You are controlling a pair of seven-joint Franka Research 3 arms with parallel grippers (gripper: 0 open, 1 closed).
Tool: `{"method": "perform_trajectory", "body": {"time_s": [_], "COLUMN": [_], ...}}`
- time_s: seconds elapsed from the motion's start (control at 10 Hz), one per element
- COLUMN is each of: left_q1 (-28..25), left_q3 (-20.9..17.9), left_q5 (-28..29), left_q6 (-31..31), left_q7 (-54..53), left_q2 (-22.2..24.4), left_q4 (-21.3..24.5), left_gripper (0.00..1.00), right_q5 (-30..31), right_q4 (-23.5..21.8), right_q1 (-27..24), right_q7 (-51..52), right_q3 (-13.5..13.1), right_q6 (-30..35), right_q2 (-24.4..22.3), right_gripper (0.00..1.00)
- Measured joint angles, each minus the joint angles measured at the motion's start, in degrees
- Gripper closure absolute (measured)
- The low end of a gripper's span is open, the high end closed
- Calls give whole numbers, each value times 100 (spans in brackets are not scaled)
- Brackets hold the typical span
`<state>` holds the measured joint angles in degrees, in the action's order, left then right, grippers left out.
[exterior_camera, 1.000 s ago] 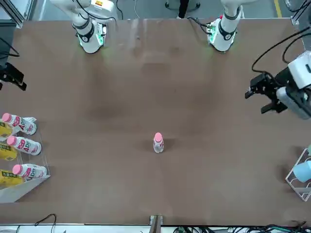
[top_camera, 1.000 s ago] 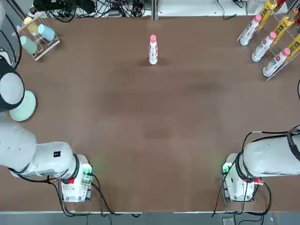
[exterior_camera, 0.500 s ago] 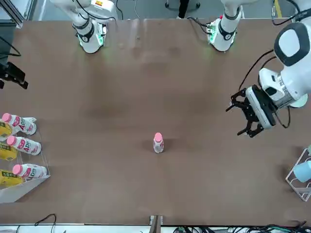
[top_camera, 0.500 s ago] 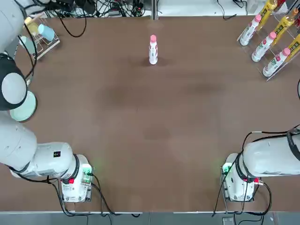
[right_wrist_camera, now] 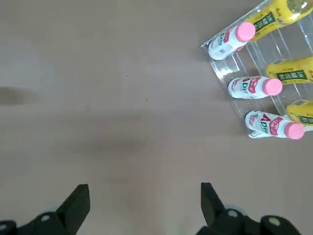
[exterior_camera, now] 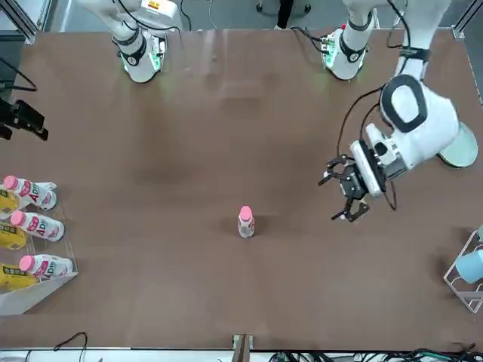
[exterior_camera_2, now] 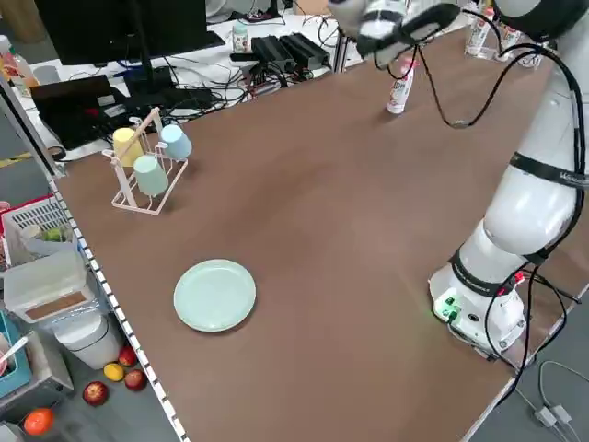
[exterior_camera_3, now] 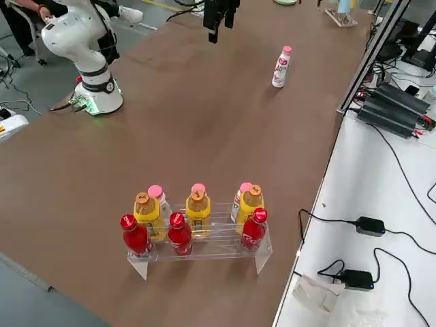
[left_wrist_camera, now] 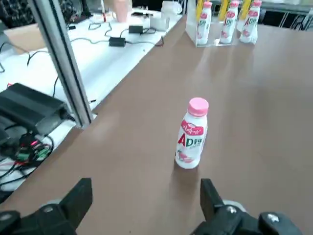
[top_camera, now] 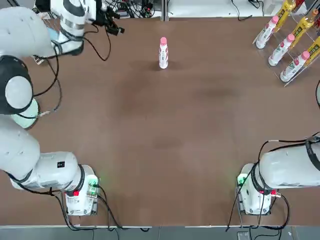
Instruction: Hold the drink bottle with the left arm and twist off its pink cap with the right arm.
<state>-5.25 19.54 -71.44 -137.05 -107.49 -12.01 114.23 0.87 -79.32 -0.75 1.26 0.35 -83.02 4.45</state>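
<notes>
The drink bottle [top_camera: 163, 54] stands upright near the table's far edge, at its middle, with the pink cap [top_camera: 163, 40] screwed on top. In the left wrist view the drink bottle [left_wrist_camera: 190, 144] and its pink cap [left_wrist_camera: 198, 105] sit ahead of the fingers, apart from them. My left gripper [top_camera: 113, 23] hovers open and empty to the left of the bottle; the front view shows the left gripper [exterior_camera: 333, 198] a good gap from the bottle [exterior_camera: 246, 225]. My right gripper [right_wrist_camera: 143, 192] is open and empty over bare table at the far right, near the bottle rack.
A clear rack [top_camera: 289, 40] of several pink-capped and yellow-labelled bottles stands at the far right corner. A pale green plate [top_camera: 25, 113] lies at the left edge. A wire cup rack [exterior_camera_2: 145, 170] with pastel cups stands at the far left corner. Cables and boxes lie beyond the far edge.
My left arm has swung in from the table's left side toward the bottle, its gripper staying open. The bottle has not moved; the right arm has moved slightly inward.
</notes>
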Motion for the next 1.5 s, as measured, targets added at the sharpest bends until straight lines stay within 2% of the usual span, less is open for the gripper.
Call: {"method": "perform_trajectory", "body": {"time_s": [0.2, 0.4, 0.7, 0.9, 1.2, 1.5], "left_q1": [15, 182, 325, 477, 829, 888], "left_q3": [150, 212, 268, 316, 318, 313], "left_q5": [-1153, -2269, -3162, -3424, -3463, -3463], "left_q6": [-44, -111, -120, -119, -124, -125], "left_q7": [-1113, -2255, -3237, -3594, -3674, -3720], "left_q2": [-353, -851, -1477, -1846, -2191, -2457], "left_q4": [10, 6, -74, -216, -450, -618], "left_gripper": [2, 2, 3, 3, 4, 4], "right_q5": [4, 3, -33, -70, -71, -84], "right_q4": [-1, 3, 6, 7, 31, 51], "right_q1": [203, 199, 185, 193, 194, 203], "right_q7": [-2, -1, 7, 36, 230, 249], "right_q3": [3, -14, -32, -28, -28, -22], "right_q6": [50, 359, 374, 299, 204, 202], "right_q2": [38, 38, 39, 39, 38, 38], "right_gripper": [0, 0, 0, 0, 0, 0]}}
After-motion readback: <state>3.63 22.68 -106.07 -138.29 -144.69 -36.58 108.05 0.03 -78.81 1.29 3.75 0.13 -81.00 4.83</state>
